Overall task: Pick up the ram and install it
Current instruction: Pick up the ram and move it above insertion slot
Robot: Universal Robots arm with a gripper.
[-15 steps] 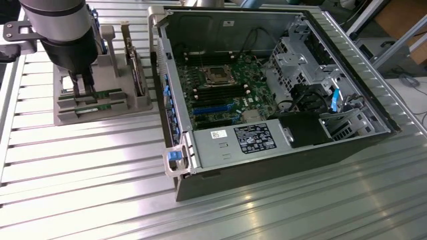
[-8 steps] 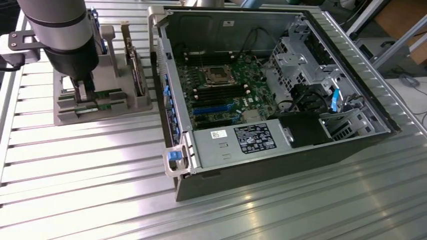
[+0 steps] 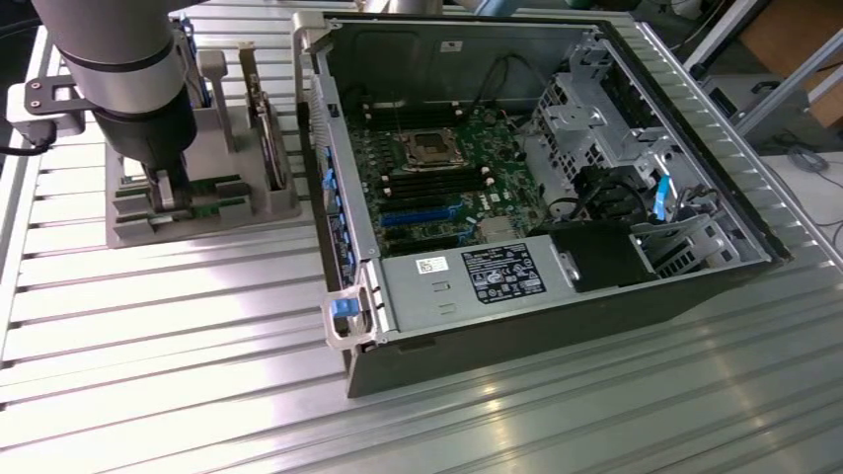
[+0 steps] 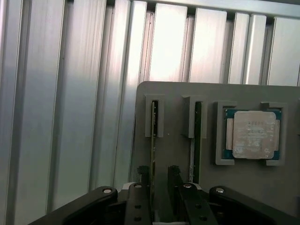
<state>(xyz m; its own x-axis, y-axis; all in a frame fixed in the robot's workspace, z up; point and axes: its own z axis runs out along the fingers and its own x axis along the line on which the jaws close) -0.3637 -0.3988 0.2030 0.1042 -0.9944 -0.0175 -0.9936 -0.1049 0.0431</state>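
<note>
your hand (image 4: 158, 171) sits narrowly parted astride the ram (image 4: 153, 119), which stands in its slot in the grey holder (image 4: 178, 91) on the surface (image 4: 70, 117); one finger (image 4: 141, 175) looks nearer, so an off-centre squeeze could tilt or jam it.

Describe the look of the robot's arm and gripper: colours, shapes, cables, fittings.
The arm is a thick cylinder, silver-grey above a black band, dark below. A grey bracket with holes juts from it, beside a black cable. The gripper is black, with jointed links and silver screws.
</note>
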